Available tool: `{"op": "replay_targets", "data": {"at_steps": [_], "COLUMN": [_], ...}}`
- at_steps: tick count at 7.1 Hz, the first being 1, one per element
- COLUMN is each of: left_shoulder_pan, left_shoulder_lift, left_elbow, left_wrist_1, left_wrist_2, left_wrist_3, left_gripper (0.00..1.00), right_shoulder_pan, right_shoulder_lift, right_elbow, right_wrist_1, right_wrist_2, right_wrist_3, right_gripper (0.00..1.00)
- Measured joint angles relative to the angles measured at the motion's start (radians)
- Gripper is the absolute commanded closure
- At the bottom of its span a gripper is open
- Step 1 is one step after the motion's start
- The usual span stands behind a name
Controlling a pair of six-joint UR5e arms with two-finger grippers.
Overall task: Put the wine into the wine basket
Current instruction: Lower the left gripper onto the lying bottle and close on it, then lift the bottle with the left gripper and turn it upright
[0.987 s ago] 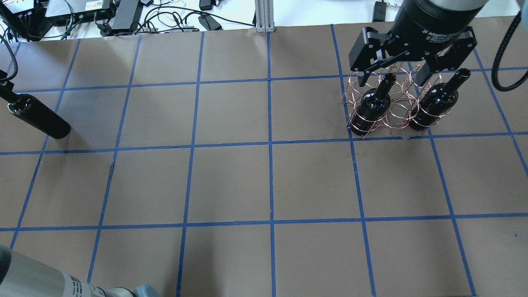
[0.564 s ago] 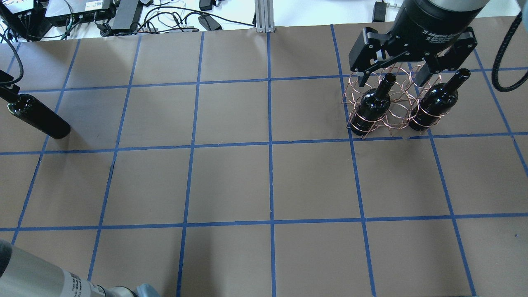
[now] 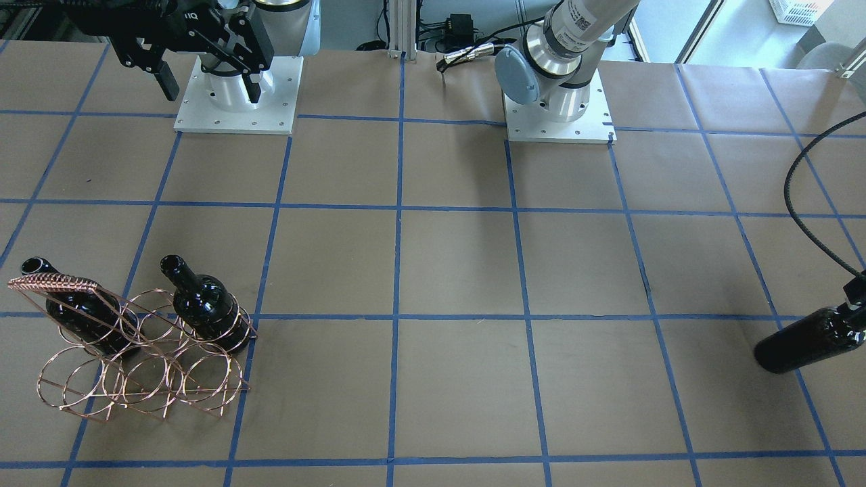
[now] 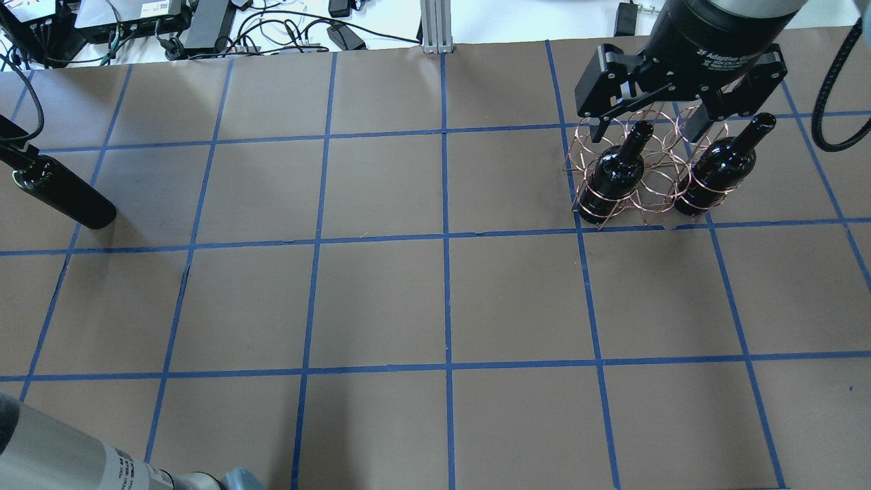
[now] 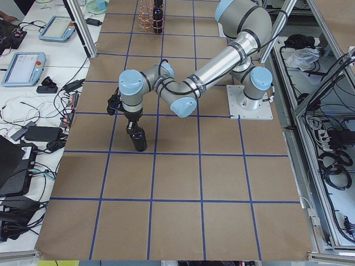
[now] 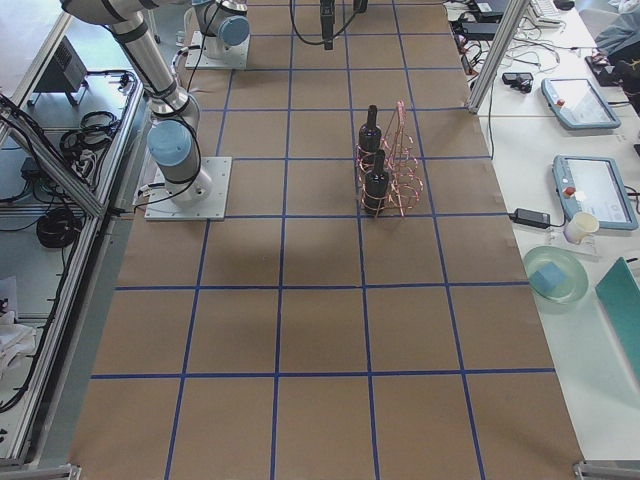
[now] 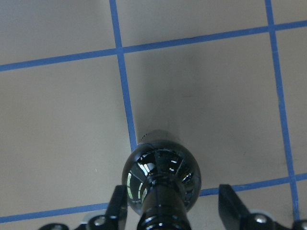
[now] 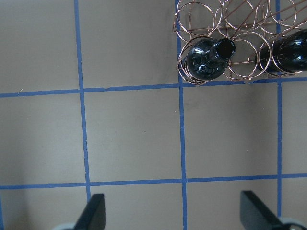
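Nothing but the left arm has moved this past second: the third wine bottle [image 4: 64, 194] stands at far left, well apart from the wine basket [image 4: 656, 178], so its lift looks unstarted. The left wrist view shows the left gripper [image 7: 170, 207] with jaws spread astride its neck; the right gripper [image 4: 648, 134] hangs splayed above the basket.

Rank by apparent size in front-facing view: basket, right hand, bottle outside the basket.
1. basket
2. right hand, though raised nearer the camera and cropped at the top
3. bottle, neck cut off at the frame edge
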Motion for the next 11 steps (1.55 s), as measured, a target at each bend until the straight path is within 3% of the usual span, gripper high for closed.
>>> {"op": "replay_targets", "data": {"at_steps": [1,2,3,7,11], "left_shoulder_pan": [0.0,0.0,0.0,0.002,-0.094], "left_shoulder_lift": [0.001,0.002,0.003,0.012,0.121], "left_elbow": [-0.001,-0.002,-0.003,-0.006,-0.017], "left_wrist_1": [-0.002,-0.004,-0.008,-0.029,-0.114], "left_wrist_2": [0.004,0.009,0.015,0.044,0.011], "left_wrist_3": [0.001,0.001,0.003,0.026,-0.104], "left_gripper": [0.57,0.82,1.0,1.0,1.0], "right_shoulder_pan": [0.0,0.0,0.0,-0.003,-0.002], "right_shoulder_lift": [0.0,0.0,0.0,0.002,0.002], "right_elbow": [0.0,0.0,0.0,0.0,0.0], "right_wrist_1": [0.0,0.0,0.0,-0.002,-0.001], "right_wrist_2": [0.001,0.002,0.001,0.0,0.001], "right_wrist_3": [0.0,0.0,-0.001,-0.006,-0.006], "right_gripper": [0.0,0.0,0.0,0.0,0.0]}}
